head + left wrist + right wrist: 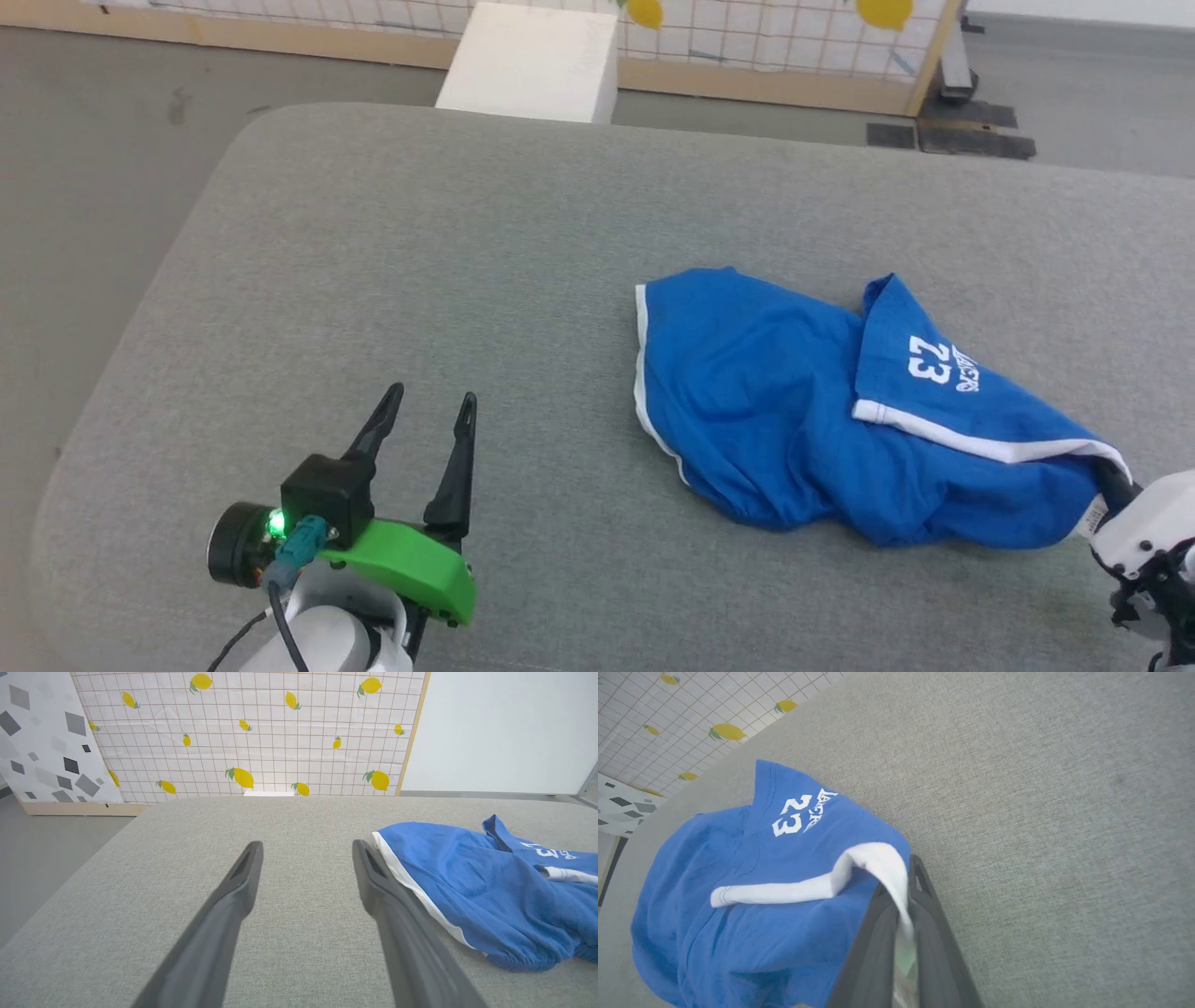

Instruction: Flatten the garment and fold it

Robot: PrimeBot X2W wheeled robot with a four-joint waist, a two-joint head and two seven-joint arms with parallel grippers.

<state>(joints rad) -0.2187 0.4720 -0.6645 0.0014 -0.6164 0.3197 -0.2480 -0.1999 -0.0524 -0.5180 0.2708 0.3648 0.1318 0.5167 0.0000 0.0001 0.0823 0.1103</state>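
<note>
Blue garment (775,420) lies crumpled at three o'clock on the grey desk (420,233), not yet flattened or folded. Right claw (901,891) is clamped on its corner; left claw (431,394) gapes empty at seven o'clock.

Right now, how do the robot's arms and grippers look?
The left gripper has two long dark fingers, a black block with a green light, a green cover and a teal plug with black cable. The right gripper has dark fingers and white housing.
</note>
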